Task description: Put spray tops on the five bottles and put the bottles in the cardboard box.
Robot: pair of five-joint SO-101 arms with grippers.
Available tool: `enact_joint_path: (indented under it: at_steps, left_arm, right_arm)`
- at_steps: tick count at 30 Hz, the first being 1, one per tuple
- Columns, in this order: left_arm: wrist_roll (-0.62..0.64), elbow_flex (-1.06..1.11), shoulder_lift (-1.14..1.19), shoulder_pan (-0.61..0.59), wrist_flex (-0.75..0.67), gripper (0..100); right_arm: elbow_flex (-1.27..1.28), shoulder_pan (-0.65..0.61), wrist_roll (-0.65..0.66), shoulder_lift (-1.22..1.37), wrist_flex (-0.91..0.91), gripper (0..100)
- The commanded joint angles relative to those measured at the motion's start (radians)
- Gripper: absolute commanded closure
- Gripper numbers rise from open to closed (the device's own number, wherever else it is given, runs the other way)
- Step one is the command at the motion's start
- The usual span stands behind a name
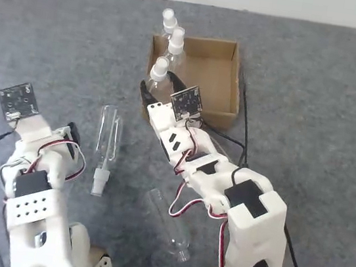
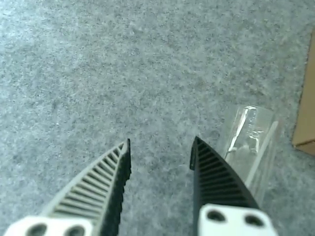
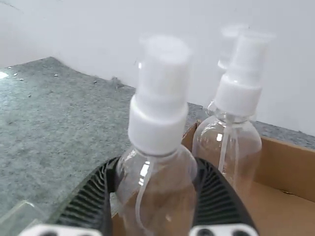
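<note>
Your right gripper (image 3: 155, 177) is pinching a capped bottle (image 3: 158, 123) at the box (image 1: 197, 41) corner. Your left gripper (image 2: 161, 147) has its jaws spread beside a lying bottle (image 2: 251, 132).

Grey felt surface (image 1: 329, 95) underneath — a white wall (image 3: 88, 29) behind.

the table (image 1: 316, 93) is covered with a grey felt-like cloth, matt and rough, with a fuzzy nap. the cardboard box (image 1: 209, 78) is made of plain brown cardboard, matt and smooth. the gripped bottle (image 3: 157, 196) and the lying bottle (image 1: 108, 134) are formed of clear plastic, smooth and glossy, with bright glints. the spray top (image 3: 160, 113) is made of white plastic with a soft sheen. the left fingers (image 2: 106, 182) and right fingers (image 3: 91, 204) are moulded in matt plastic, ribbed on the inner faces. the arm shells (image 1: 253, 214) are made of smooth white matt plastic
</note>
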Motion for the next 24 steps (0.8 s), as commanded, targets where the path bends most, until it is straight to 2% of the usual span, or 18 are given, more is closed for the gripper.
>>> enact_joint_path:
  at_steps: [1, 17, 21, 24]
  left_arm:
    - [-0.008, -0.005, -0.015, 0.008, -0.026, 81]
    - [-0.008, -0.005, -0.015, 0.008, -0.026, 81]
    - [-0.008, -0.005, -0.015, 0.008, -0.026, 81]
    - [-0.008, -0.005, -0.015, 0.008, -0.026, 81]
  right_arm:
    - [-0.041, -0.024, 0.012, -0.010, -0.016, 87.4]
    - [-0.041, -0.025, 0.008, -0.019, 0.048, 85.5]
    - [-0.041, -0.025, 0.008, -0.019, 0.053, 79.2]
    - [-0.041, -0.025, 0.008, -0.019, 0.053, 78.9]
